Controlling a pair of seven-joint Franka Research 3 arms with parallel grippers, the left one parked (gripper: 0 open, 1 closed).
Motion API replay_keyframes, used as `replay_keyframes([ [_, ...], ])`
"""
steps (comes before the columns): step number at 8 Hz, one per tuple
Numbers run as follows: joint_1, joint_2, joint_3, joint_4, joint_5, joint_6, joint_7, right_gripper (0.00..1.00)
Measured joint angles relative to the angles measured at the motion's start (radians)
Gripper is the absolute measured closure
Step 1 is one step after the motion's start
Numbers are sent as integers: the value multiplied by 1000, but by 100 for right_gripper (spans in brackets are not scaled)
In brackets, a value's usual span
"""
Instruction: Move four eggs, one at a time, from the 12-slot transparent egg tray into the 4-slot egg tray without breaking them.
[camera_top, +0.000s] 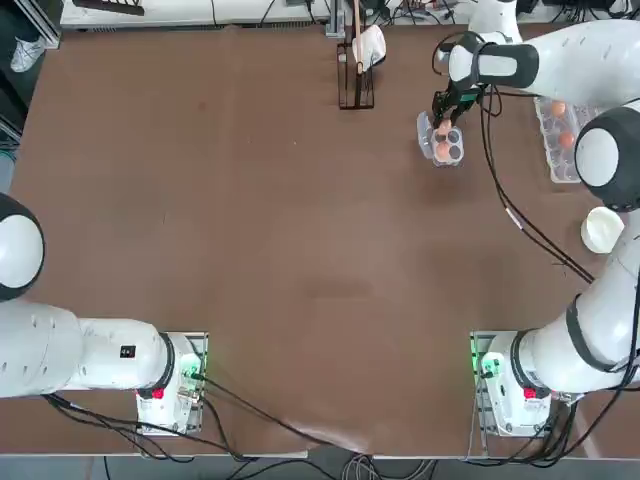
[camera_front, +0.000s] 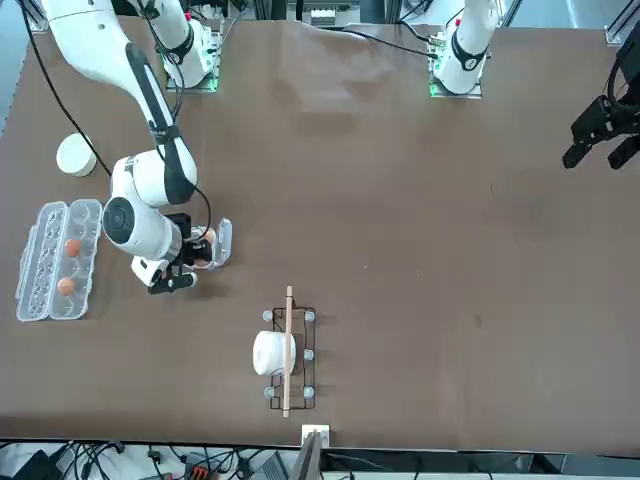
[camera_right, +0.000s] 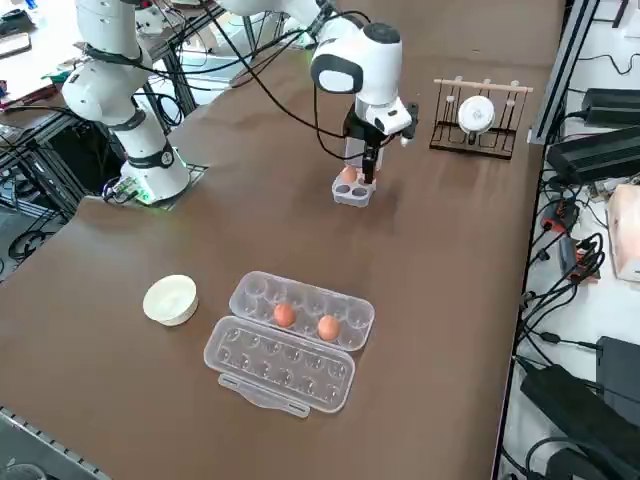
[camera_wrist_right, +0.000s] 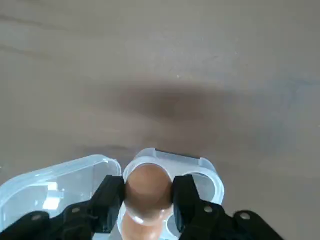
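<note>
My right gripper is shut on a brown-orange egg, one black finger on each side. It hangs right over the 4-slot egg tray, a small clear tray with its lid flap open beside it. From overhead the gripper stands above this tray, and another egg rests in one cup. The 12-slot transparent egg tray lies open near the table's right edge with two eggs in it. The side view shows that carton nearer the camera than the gripper.
A round white bowl sits nearer the robot than the long carton. A black wire rack with a wooden rod and a white cup stands at the far edge, left of the small tray. The right arm's cable trails over the table.
</note>
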Motion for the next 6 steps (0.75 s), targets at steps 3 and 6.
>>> replay_keyframes([
  [3, 0, 2, 0, 0, 0, 0, 0, 43],
  [6, 3, 2, 0, 0, 0, 0, 0, 27],
])
